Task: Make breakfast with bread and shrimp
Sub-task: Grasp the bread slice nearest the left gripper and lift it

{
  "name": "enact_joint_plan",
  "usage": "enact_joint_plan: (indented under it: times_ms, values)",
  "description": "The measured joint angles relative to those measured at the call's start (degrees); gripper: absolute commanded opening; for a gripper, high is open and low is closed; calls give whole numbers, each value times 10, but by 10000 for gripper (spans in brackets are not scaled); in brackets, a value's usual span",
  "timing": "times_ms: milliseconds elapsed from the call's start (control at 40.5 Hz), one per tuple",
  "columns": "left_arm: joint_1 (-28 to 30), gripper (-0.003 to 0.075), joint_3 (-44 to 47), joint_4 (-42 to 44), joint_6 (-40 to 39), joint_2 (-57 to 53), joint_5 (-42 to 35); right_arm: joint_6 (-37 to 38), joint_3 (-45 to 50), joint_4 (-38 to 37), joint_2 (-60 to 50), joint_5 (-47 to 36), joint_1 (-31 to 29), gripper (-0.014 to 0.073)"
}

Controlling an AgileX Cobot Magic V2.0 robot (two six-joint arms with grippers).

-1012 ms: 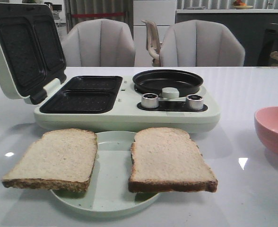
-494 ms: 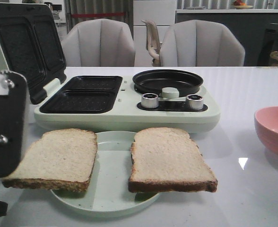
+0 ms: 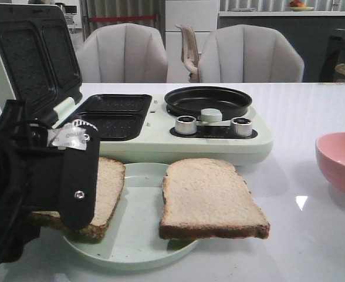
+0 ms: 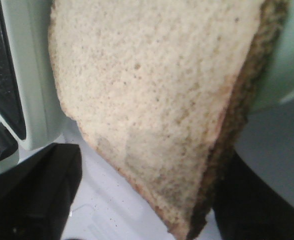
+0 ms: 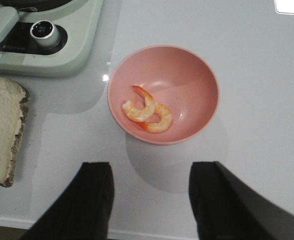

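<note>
Two slices of bread lie on a pale green plate [image 3: 138,249]. The right slice [image 3: 210,197] is in full view. The left slice [image 3: 109,188] is mostly hidden behind my left arm [image 3: 20,194]. In the left wrist view my left gripper [image 4: 149,167] is open, one dark finger [image 4: 32,200] on either side of that slice's [image 4: 152,85] near corner. My right gripper [image 5: 151,170] is open over bare table, just short of a pink bowl [image 5: 197,82] holding two shrimp [image 5: 139,107]. The right gripper is out of the front view.
A pale green sandwich maker [image 3: 161,141] stands behind the plate, lid [image 3: 31,59] raised at the left, with black grill wells [image 3: 105,117], a round pan [image 3: 207,100] and two knobs. The pink bowl [image 3: 342,161] sits at the table's right edge. Chairs stand beyond the table.
My left arm has come in from the left edge and moved right over the left slice, now hiding most of it. The right slice, plate and bowl have not moved.
</note>
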Motion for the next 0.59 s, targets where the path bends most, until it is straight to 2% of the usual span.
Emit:
enact_joint_plan:
  times_ms: [272, 420, 592]
  values:
    - [-29, 206, 0, -27, -2, 5, -17, 0, 0, 0, 0, 0, 0, 465]
    - [-51, 108, 0, -54, -3, 3, 5, 0, 0, 0, 0, 0, 0, 465]
    - [-102, 101, 1, -88, -3, -28, 76, 0, 0, 0, 0, 0, 0, 465]
